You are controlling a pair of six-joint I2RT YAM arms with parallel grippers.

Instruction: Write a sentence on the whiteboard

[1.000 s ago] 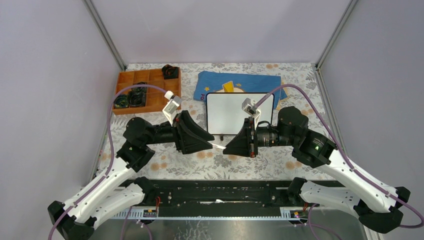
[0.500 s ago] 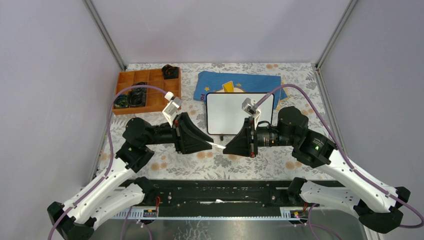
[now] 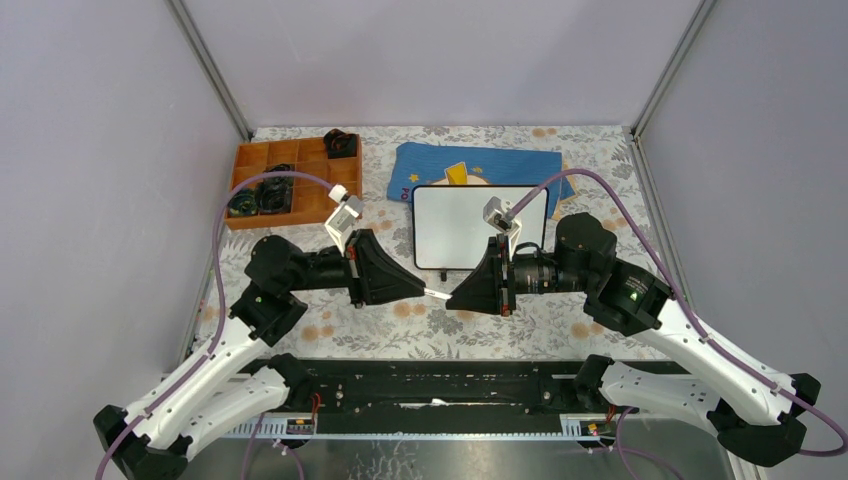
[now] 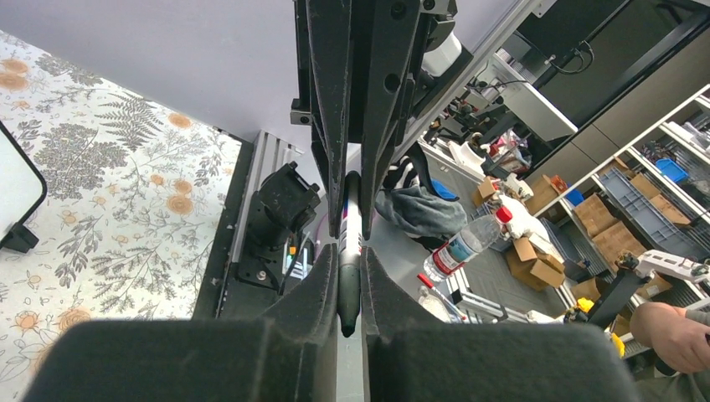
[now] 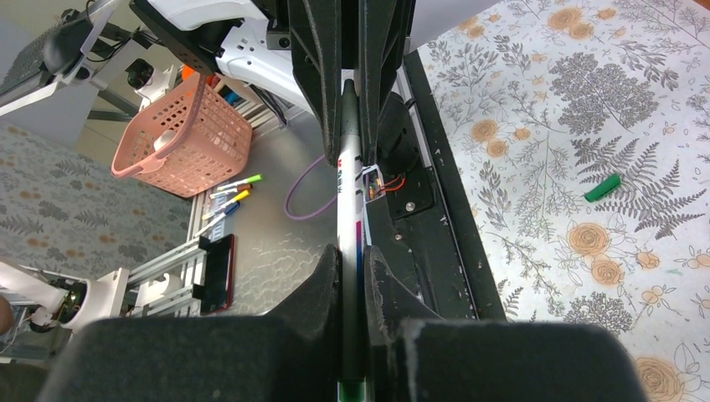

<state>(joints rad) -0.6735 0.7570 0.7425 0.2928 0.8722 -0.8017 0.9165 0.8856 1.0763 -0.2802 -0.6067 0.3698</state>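
Observation:
A white marker [image 3: 436, 294] hangs level above the floral cloth, bridging my two grippers, which face each other tip to tip. My right gripper [image 3: 452, 296] is shut on its barrel [image 5: 349, 209]; the right wrist view shows this gripper [image 5: 352, 255] with both pads against the barrel. My left gripper [image 3: 424, 291] is shut on the marker's dark tapered end [image 4: 349, 285], and the left wrist view shows that gripper [image 4: 349, 255] with pads pressing both sides. The whiteboard [image 3: 480, 228] lies just behind the grippers, and nearly all of it [image 4: 12, 180] shows. Its face is plain white; no sentence is in view.
An orange compartment tray [image 3: 290, 180] with dark items stands at the back left. A blue cloth with yellow print [image 3: 480, 165] lies behind the board. A small green piece [image 5: 602, 188] rests on the floral cloth. The black rail [image 3: 430, 385] runs along the near edge.
My left gripper's jaws have closed from partly open onto the marker's end. The right gripper and marker have stayed in place.

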